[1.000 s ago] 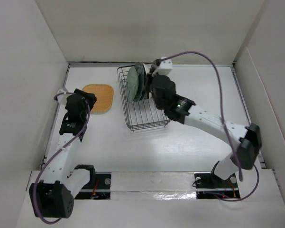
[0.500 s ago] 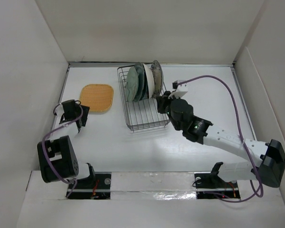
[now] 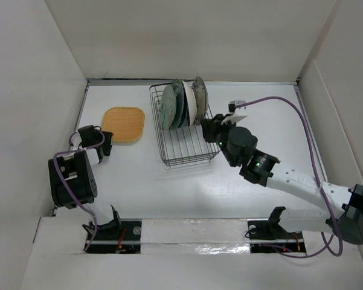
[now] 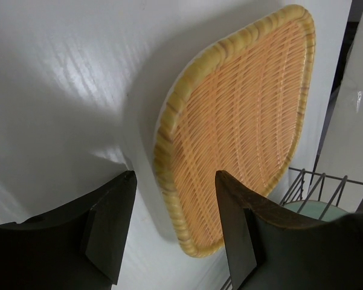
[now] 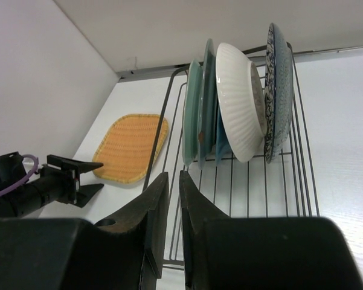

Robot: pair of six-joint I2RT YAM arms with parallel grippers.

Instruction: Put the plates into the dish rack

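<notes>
Top external: right gripper (image 3: 206, 128), jaws near-closed and empty, has backed out of dish rack (image 3: 184, 151); plates (image 3: 180, 104) stand upright inside. Left gripper (image 4: 175, 178), spread wide, faces 1 orange plate (image 4: 241, 121) remaining on table (image 3: 260, 115).

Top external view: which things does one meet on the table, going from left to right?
Left gripper → orange rounded-square plate → dish rack holding upright plates → right arm.

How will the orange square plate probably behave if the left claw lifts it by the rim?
The orange plate lies flat on the table, so it will hardly roll or tip. Its raised rim keeps an even shape, so it is probably stiff. The glossy rim might slip.
</notes>
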